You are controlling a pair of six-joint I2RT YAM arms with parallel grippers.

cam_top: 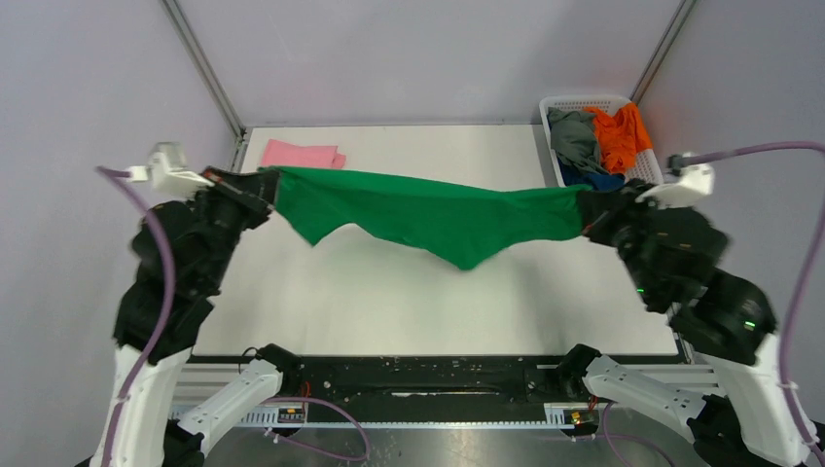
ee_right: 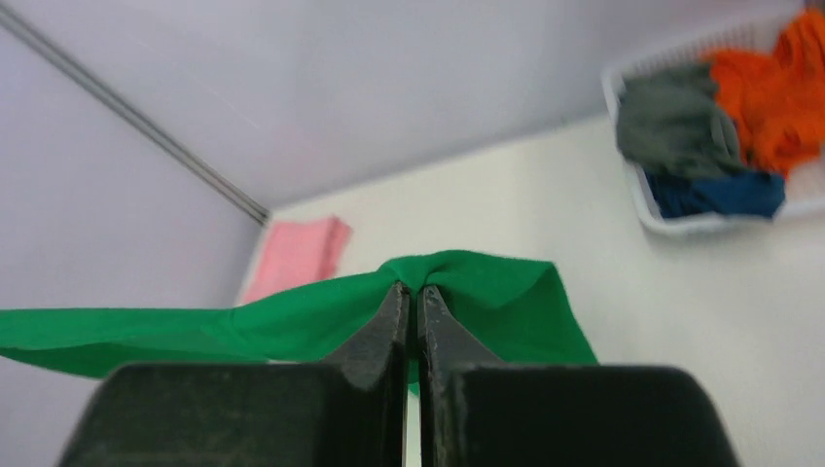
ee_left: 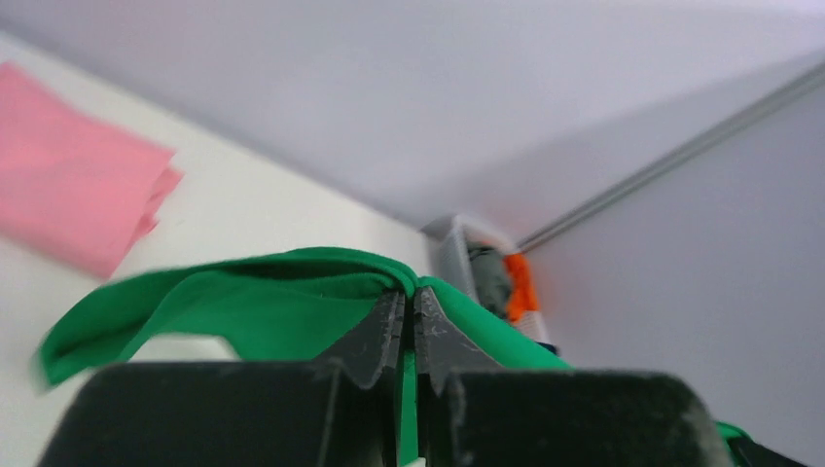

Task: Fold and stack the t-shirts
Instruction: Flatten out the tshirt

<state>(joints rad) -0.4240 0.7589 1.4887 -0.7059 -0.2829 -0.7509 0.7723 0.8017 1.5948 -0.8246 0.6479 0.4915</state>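
Observation:
The bright green t-shirt point(cam_top: 428, 214) hangs stretched in the air above the white table point(cam_top: 409, 302), held at both ends. My left gripper point(cam_top: 269, 185) is shut on its left end; the pinched cloth shows in the left wrist view point(ee_left: 282, 302). My right gripper point(cam_top: 587, 206) is shut on its right end, seen in the right wrist view point(ee_right: 486, 292). A folded pink t-shirt point(cam_top: 302, 154) lies at the far left of the table. The grey t-shirt point(cam_top: 574, 136), orange t-shirt point(cam_top: 621, 131) and dark blue t-shirt point(cam_top: 595, 180) lie crumpled in the basket.
A white slatted plastic basket point(cam_top: 584, 100) stands at the table's far right corner. Grey walls and metal corner posts enclose the back and sides. The arm bases sit at the near edge.

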